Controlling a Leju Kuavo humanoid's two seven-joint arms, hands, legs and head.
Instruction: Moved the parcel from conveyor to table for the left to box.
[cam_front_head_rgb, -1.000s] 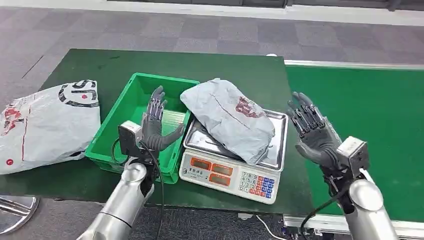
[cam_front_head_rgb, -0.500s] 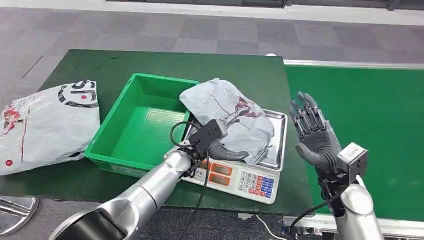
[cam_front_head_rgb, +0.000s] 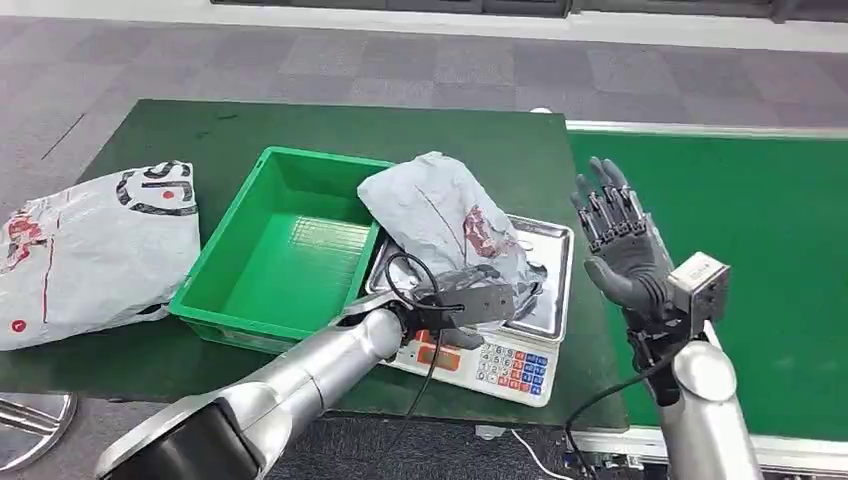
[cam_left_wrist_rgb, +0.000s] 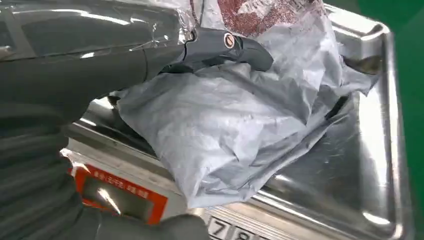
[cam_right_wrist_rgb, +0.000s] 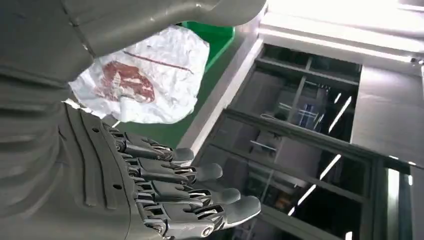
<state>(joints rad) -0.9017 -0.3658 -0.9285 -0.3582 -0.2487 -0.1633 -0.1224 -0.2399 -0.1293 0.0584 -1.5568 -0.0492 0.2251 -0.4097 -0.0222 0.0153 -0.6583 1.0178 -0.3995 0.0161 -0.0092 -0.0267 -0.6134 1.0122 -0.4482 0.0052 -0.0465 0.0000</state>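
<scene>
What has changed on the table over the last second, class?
The left hand left the green bin, swung right across the scale and closed on the grey parcel, which has crumpled and tipped up. The right hand stayed raised and open; the white bag stayed put.

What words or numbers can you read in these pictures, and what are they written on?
"7" and "8": on the scale's keypad, cut off at the picture's edge.
Scale displays: orange panels, digits not readable.
Keypad in the head view: small, but the digits 0 to 9 can be read.
Grey parcel: red print, too blurred to read.
White bag on the table: black and red marks, crumpled, not readable.
</scene>
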